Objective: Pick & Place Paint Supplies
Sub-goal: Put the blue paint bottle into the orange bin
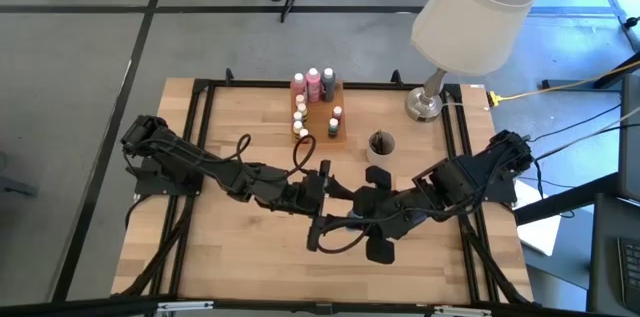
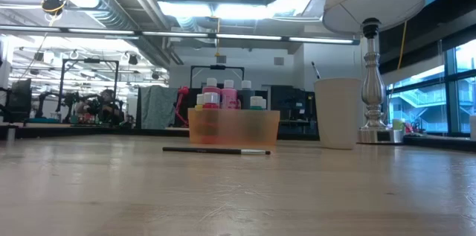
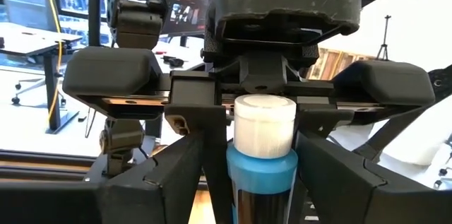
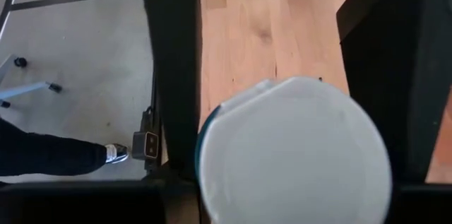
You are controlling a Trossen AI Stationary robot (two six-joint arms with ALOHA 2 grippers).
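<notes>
So both arms have met over the middle of the table (image 1: pixel 240 257), nose to nose, and the thing between them is a blue paint bottle (image 3: pixel 263 171) with a white cap (image 4: pixel 296 153), held up in the air well clear of the wood. The right gripper (image 1: pixel 362 207) is the one actually clamped on it. In the left wrist view its two thin fingers (image 3: pixel 214 160) sit tight against the bottle's sides, and the right wrist view looks straight down onto that cap. The left gripper (image 1: pixel 325 197) has its jaws spread wide on either side of the bottle, with a visible gap on each side, so it isn't gripping anything. Everything else is sitting at the far side of the table. The orange tray (image 2: pixel 234 128) has a bunch of paint bottles (image 1: pixel 313 82) standing in it, pink ones at the back and smaller white-capped ones nearer the front. A dark-handled paintbrush (image 2: pixel 216 150) lies flat on the wood just in front of the tray. The round cup (image 1: pixel 381 145) stands beside the tray, towards the lamp (image 1: pixel 470 7). There's something dark inside the cup, maybe more brushes, but from above I honestly can't make it out. A person's shoe (image 4: pixel 116 155) shows on the floor past the table edge.
</notes>
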